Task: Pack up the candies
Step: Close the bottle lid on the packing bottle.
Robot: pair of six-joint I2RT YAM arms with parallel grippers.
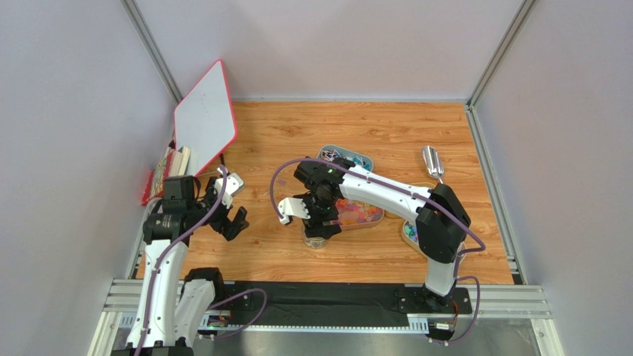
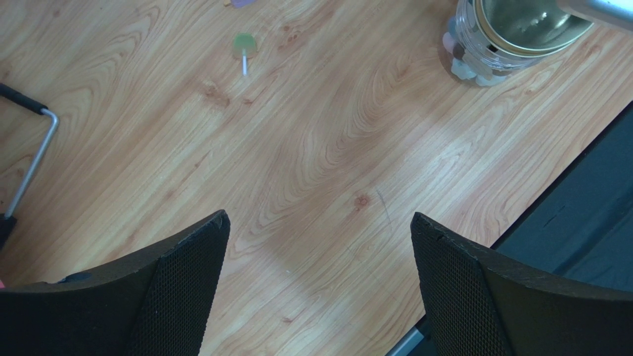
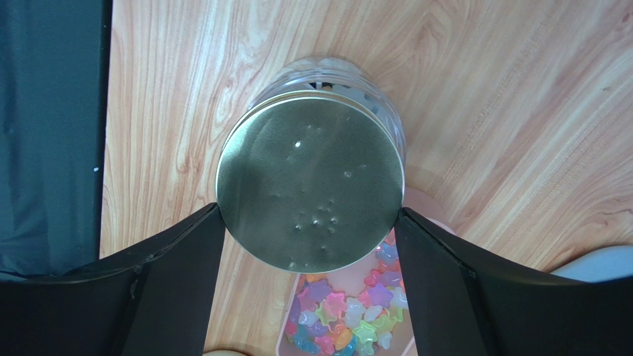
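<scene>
Inside the clear jar (image 2: 487, 67), a few pale candies (image 2: 461, 61) sit against the glass, so filling looks done and capping looks like the step in hand. Over the jar mouth, the right hand (image 3: 308, 215) pinches the gold lid (image 3: 312, 193) across its width, one finger pressed to each side. Whether the lid is seated I cannot tell. The next move calls for a level press and a twist, then letting go without tipping the jar. Just beside it, the pink tray (image 1: 381, 213) holds more star-shaped candies (image 3: 349, 319). Well apart, the left hand (image 2: 319, 217) hangs spread wide and empty over the surface (image 2: 319, 133). The right wrist view shows the grip most closely. Only the left wrist view shows the jar's contents and a blurred green sweet on a stick (image 2: 244, 44). The top view alone shows the metal scoop (image 1: 433, 162).
</scene>
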